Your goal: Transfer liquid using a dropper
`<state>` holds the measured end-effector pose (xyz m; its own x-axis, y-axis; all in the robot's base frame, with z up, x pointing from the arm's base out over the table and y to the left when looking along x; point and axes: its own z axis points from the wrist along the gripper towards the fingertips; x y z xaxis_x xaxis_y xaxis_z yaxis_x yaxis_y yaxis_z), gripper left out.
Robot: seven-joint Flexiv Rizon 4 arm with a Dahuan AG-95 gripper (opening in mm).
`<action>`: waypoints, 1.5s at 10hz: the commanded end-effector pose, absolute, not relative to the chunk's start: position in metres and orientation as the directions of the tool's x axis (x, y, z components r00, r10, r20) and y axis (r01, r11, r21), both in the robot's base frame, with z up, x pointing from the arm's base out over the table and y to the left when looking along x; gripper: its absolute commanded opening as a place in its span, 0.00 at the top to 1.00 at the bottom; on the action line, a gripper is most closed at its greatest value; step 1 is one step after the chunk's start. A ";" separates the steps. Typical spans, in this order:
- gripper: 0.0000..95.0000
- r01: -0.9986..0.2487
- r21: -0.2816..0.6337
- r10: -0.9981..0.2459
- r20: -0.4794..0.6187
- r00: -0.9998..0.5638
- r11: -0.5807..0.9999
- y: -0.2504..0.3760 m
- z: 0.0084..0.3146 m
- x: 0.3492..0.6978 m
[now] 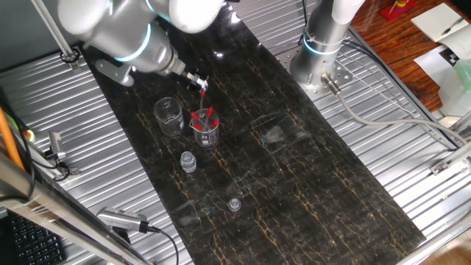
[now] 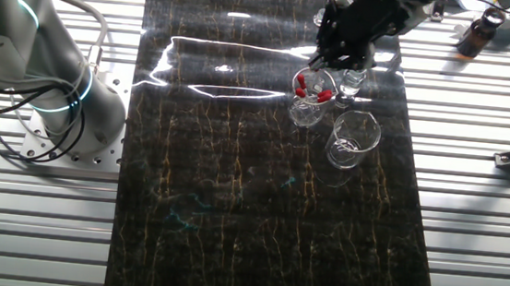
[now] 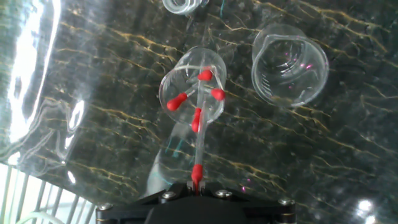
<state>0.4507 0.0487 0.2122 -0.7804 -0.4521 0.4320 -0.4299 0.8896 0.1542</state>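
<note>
honestly you're in good shape: the gripper (image 3: 196, 184) fingers are clenched on the red bulb of the dropper (image 3: 199, 146), held above the beaker of spare droppers (image 3: 191, 93). lift straight clear of that beaker, then ease toward the empty beaker (image 3: 290, 65) beside it.

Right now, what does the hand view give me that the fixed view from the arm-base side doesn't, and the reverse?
Only the hand view looks down the held dropper: its red bulb sits at the pincer, its clear stem pointing at the beaker of droppers. Only the fixed view shows the arm's base, a brown bottle off the mat, and the pincer above the beaker. Both show that beaker with its red bulbs and the empty beaker beside it.
</note>
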 end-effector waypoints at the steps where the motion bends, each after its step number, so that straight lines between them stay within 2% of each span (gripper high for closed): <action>1: 1.00 -0.440 0.150 -0.459 0.432 -0.776 0.885 0.055 0.197 0.454; 6: 1.00 -0.442 0.143 -0.459 0.421 -0.783 0.886 0.061 0.153 0.469; 11: 1.00 -0.450 0.137 -0.462 0.428 -0.777 0.883 0.059 0.132 0.467; 15: 1.00 -0.453 0.133 -0.463 0.432 -0.774 0.882 0.058 0.128 0.461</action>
<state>0.4596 0.0579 0.1279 -0.7748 -0.4636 0.4299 -0.4537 0.8812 0.1327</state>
